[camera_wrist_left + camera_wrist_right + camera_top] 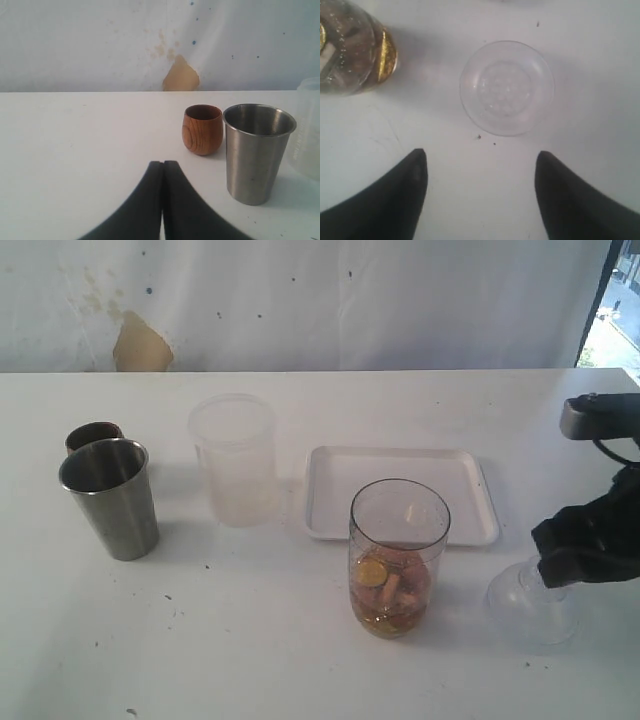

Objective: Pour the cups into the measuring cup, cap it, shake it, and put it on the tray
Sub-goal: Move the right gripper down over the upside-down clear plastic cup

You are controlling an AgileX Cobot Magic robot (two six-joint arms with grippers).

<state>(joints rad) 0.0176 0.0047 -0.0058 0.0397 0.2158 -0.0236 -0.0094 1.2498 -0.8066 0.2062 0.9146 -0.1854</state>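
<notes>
The clear measuring cup (398, 558) stands uncapped in front of the white tray (470, 525), with coins and brownish bits in its bottom (350, 47). A clear dome-shaped cap (532, 602) lies on the table to its right. My right gripper (479, 162) hovers over the table just beside that cap (507, 88), open, nothing between its fingers. At the far left stand the steel tumbler (112, 498) and, behind it, the brown cup (92, 435). My left gripper (163, 164) is shut and empty, well above the table short of the brown cup (202, 129) and the tumbler (257, 150).
A frosted plastic tub (235, 458) stands between the tumbler and the tray. A white backdrop with a torn tan patch (141, 346) closes the far side of the table.
</notes>
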